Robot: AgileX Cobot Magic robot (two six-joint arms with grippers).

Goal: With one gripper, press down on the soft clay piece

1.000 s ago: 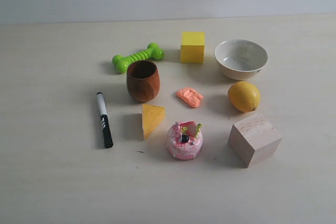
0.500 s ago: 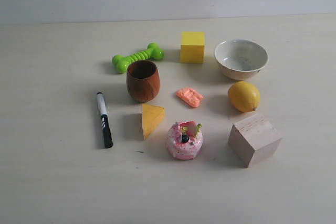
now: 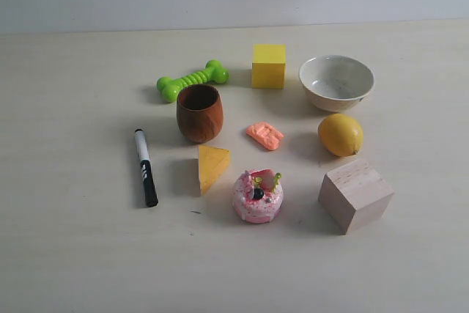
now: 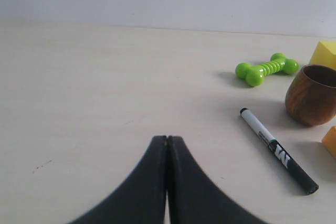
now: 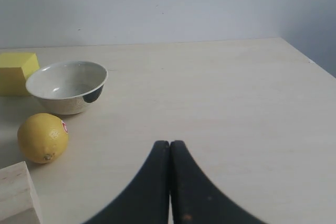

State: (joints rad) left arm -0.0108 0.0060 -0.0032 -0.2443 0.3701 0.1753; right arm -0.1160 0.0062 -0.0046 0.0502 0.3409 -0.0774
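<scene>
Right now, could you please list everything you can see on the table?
soft clay piece: one, salmon-orange, middle of the group
bone toy: one, green, far left
cube: one, yellow, far centre
bowl: one, white, far right
cup: one, brown wood, left of clay
lemon: one, yellow, right of clay
marker: one, black and white, leftmost
wedge: one, yellow-orange, nearer than cup
donut toy: one, pink, near centre
block: one, pale wood, near right
left fingers: one pair, black, shut
right fingers: one pair, black, shut

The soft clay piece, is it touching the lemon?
No, the soft clay piece lies apart from the lemon, with bare table showing between them in the exterior view.
</scene>
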